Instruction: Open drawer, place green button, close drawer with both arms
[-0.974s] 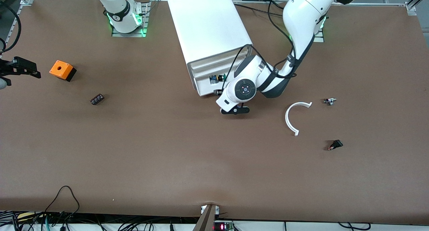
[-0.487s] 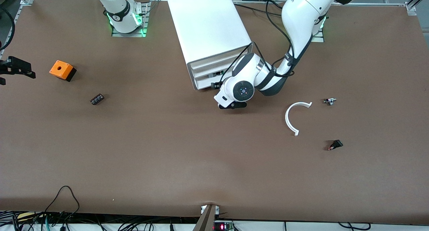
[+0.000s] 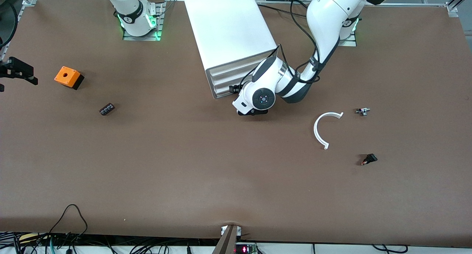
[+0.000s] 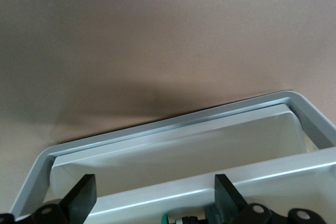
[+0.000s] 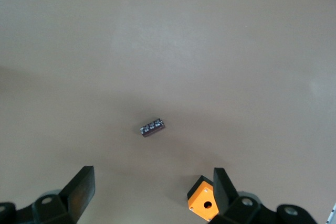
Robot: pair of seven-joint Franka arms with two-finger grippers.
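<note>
The white cabinet (image 3: 228,29) stands between the arms' bases. Its bottom drawer (image 3: 222,92) is pushed in almost flush with the two above it. My left gripper (image 3: 236,91) is low against that drawer's front, and the hand covers the end of the drawer nearer the left arm. In the left wrist view the left gripper (image 4: 155,182) is open before the cabinet's grey frame (image 4: 173,124). A sliver of the button's green cap (image 4: 166,219) shows between the fingers, not gripped. The front view hides the button. My right gripper (image 3: 16,71) (image 5: 152,179) waits open and empty, over the table at the right arm's end.
An orange box with a hole (image 3: 68,77) (image 5: 206,203) and a small dark ribbed block (image 3: 107,109) (image 5: 152,127) lie toward the right arm's end. Toward the left arm's end lie a white curved piece (image 3: 337,115), a small metal part (image 3: 363,111) and a small black part (image 3: 369,159).
The left hand has moved toward the cabinet and the open bottom drawer has slid in with it, taking the button out of the front view. The right gripper has drifted slightly outward.
</note>
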